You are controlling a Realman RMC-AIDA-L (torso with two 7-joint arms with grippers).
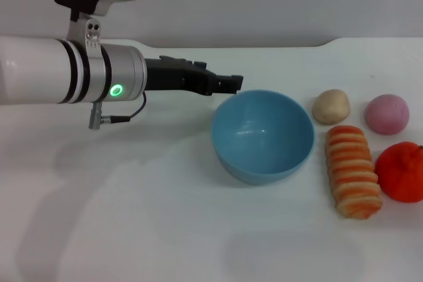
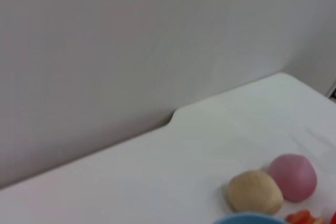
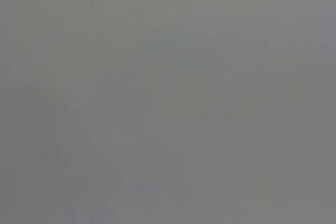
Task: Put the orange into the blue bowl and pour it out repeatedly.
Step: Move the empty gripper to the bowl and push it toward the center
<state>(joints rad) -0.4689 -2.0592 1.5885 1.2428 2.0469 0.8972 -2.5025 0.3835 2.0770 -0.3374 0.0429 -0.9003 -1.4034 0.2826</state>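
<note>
The blue bowl (image 1: 264,163) stands upright in the middle of the white table with nothing in it. The orange (image 1: 401,171) lies at the table's far right edge, well away from the bowl. My left gripper (image 1: 229,84) reaches in from the left and hovers at the bowl's back-left rim; I cannot tell whether it touches the rim. In the left wrist view only a sliver of the bowl's rim (image 2: 247,217) shows. The right gripper is out of view, and the right wrist view is plain grey.
A striped bread roll (image 1: 353,171) lies between the bowl and the orange. Behind it sit a beige ball (image 1: 330,106) (image 2: 255,191) and a pink ball (image 1: 387,113) (image 2: 293,177). The wall runs along the table's back edge.
</note>
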